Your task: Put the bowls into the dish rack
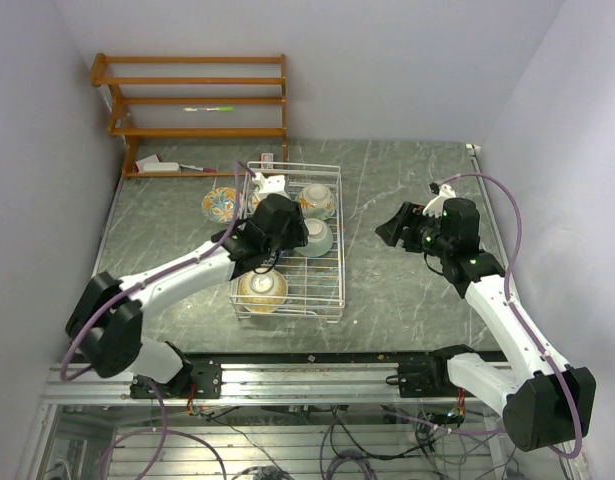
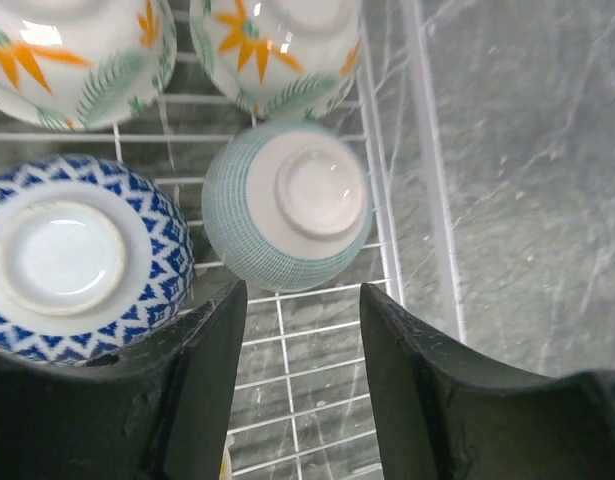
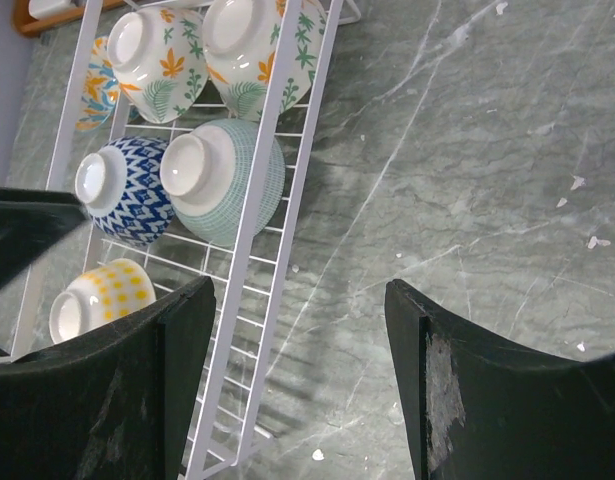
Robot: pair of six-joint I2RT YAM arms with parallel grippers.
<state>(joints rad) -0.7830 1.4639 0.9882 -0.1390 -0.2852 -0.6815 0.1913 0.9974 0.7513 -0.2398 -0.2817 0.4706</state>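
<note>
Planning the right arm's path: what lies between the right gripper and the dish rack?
Nothing but bare table between right gripper and dish rack, clearest in the top view.

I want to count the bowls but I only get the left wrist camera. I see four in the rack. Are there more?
Observer: Yes, one more. A yellow bowl sits at the near end of the rack.
Operator: Are any bowls not in the rack?
Observer: One. A flowery bowl is on the table, just outside the rack's left side.
Operator: Is the other arm holding anything?
Observer: No. The right gripper is open and empty, over the table to the right of the rack.
</note>
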